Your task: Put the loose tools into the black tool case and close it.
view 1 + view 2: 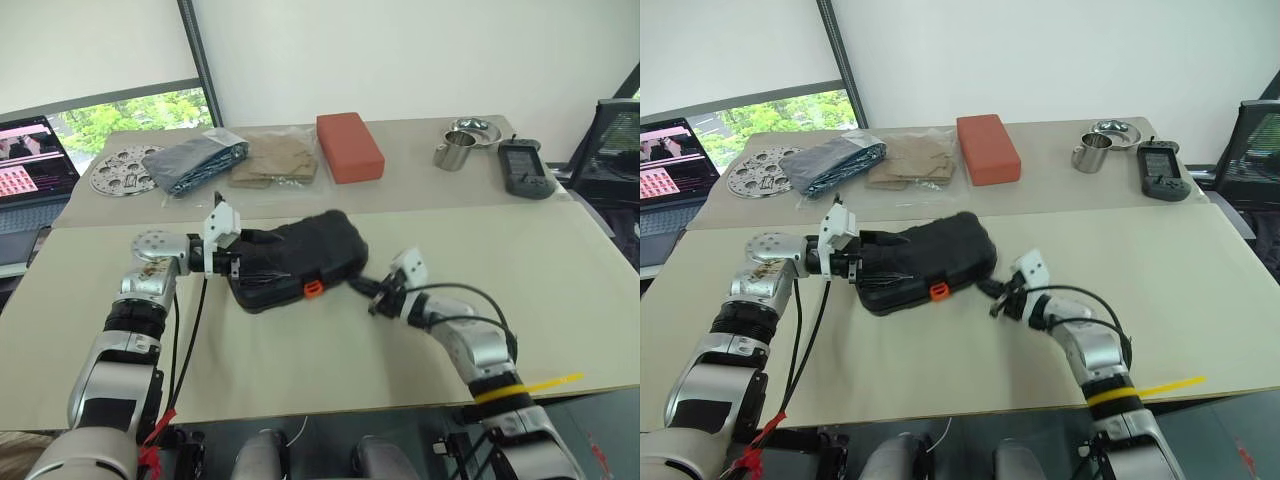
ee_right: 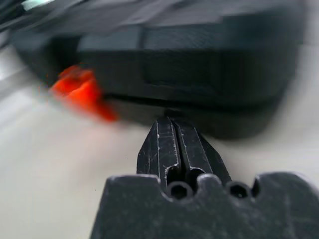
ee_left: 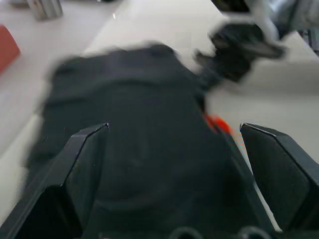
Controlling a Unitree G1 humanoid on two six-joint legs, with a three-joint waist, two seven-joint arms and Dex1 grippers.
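- Judging by how things lie, the packing looks done: no loose tools lie on the front table, and the black tool case sits near the middle of it with the lid down.
- The small orange latch sticks out on the case's near edge; whether it has snapped fast I cannot tell.
- The left gripper stands at the case's left end, fingers spread wide, and grips nothing.
- The right gripper has its fingers pressed together, empty, tips just at the case's near right corner, beside the latch.
- What is left, I judge, is pressing the lid and seating the latch.
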